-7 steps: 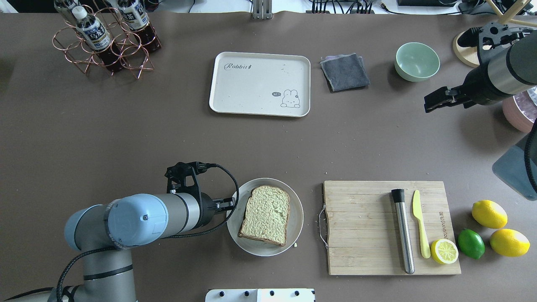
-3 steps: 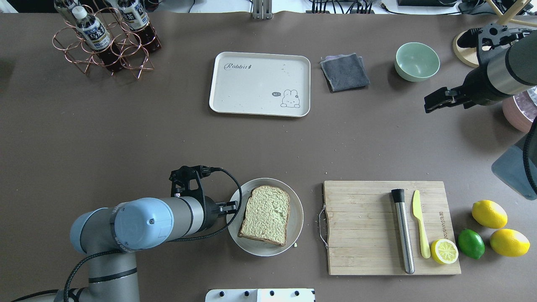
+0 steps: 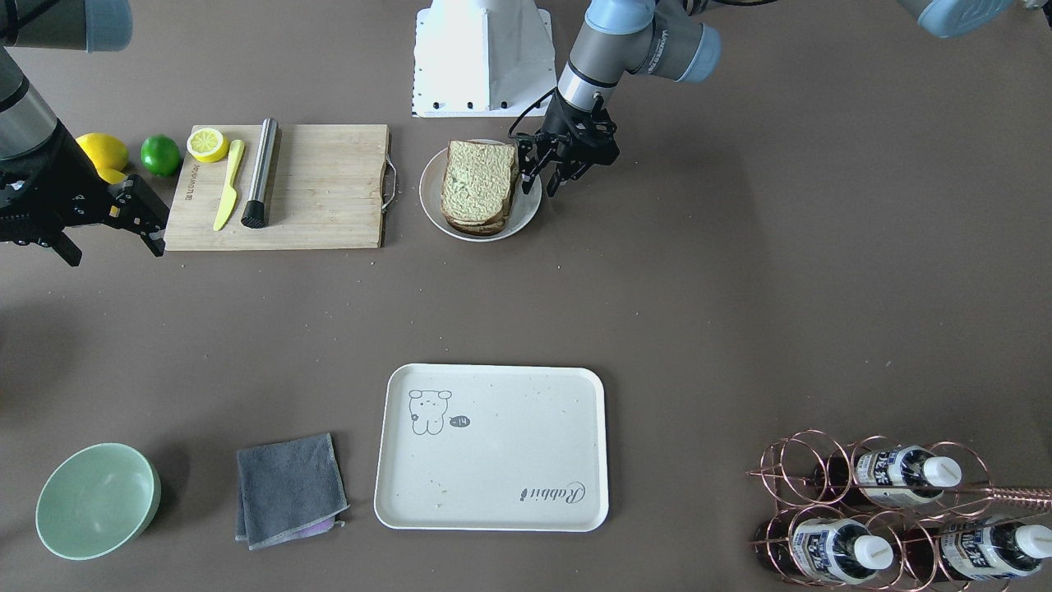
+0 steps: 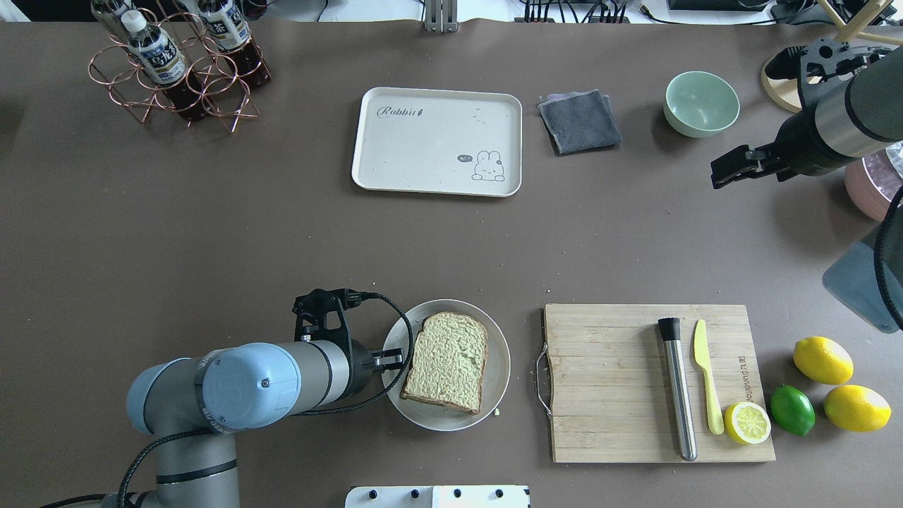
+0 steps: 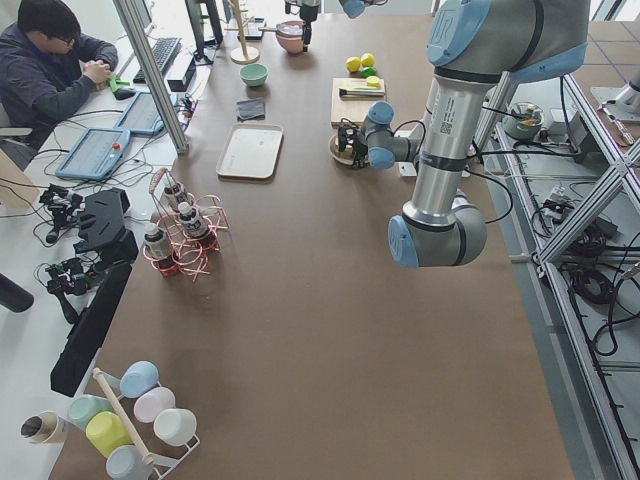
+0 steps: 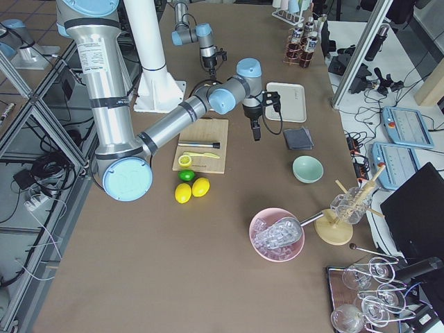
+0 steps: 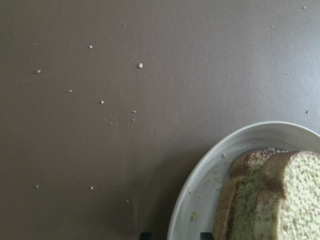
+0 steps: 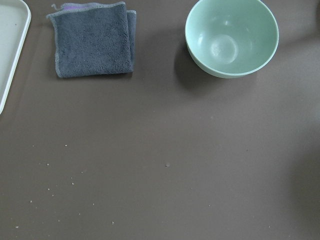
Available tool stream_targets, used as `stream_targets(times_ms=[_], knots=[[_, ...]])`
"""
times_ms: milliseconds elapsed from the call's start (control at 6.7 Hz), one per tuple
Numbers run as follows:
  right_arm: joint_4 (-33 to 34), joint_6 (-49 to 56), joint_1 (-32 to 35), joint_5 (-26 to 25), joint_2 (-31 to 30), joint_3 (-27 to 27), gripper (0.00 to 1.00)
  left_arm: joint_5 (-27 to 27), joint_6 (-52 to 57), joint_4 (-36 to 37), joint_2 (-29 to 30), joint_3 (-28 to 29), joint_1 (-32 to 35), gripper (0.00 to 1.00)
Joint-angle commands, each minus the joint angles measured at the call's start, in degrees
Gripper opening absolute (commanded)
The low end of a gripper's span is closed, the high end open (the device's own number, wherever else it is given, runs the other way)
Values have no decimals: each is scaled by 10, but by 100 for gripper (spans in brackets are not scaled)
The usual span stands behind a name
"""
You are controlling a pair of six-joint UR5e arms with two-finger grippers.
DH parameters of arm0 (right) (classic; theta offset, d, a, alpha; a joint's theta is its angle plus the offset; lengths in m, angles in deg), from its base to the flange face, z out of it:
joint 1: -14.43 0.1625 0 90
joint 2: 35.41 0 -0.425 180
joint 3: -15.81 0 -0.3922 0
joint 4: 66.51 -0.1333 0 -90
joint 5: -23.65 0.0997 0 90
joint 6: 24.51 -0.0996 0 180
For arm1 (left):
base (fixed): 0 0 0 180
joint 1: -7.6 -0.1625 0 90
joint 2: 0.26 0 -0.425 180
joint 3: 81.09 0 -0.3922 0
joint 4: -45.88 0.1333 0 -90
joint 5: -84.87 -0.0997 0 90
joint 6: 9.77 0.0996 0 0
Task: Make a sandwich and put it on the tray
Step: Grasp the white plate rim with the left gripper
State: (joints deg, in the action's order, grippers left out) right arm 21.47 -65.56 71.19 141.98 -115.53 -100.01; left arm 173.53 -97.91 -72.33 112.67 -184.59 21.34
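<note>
The sandwich [image 4: 448, 360] is a stack of greenish-tan bread slices lying on a round white plate [image 4: 498, 384]. It also shows in the front view [image 3: 477, 185] and the left wrist view [image 7: 270, 200]. No egg shows. My left gripper [image 4: 396, 358] is open and low at the plate's left rim [image 7: 200, 190], which lies between its fingertips, just left of the bread. The cream tray [image 4: 423, 148] with the "Rabbit" script lies empty at the far middle [image 3: 493, 460]. My right gripper [image 4: 721, 173] is open and empty, high at the far right [image 3: 107, 242].
A wooden cutting board [image 4: 607, 381] right of the plate carries a steel muddler, a yellow knife and a lemon half. Two lemons and a lime [image 4: 791, 409] lie beside it. A grey cloth [image 4: 580, 121], a green bowl [image 4: 701, 104] and a bottle rack [image 4: 176, 70] stand at the back.
My left gripper has moved slightly right and toward the robot, still at the plate's left rim. The right gripper has barely shifted.
</note>
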Motion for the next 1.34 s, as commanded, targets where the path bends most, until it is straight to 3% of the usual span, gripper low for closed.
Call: stream_targets(times_ms=[0,746,895,1044,1193], knots=[[0,0,0,1,2,1,100,-1,1,1,-1,0,0,32],[0,0,-1,1,2,2,100,-1,2,1,0,5,-4,31],[0,0,0,1,2,3,100,-1,2,1,0,6,-4,24],[0,0,-1,0,2,3,100,-1,2,1,0,6,-4,0],[0,0,0,0,3,3,100,0,3,1,1,5,-3,0]])
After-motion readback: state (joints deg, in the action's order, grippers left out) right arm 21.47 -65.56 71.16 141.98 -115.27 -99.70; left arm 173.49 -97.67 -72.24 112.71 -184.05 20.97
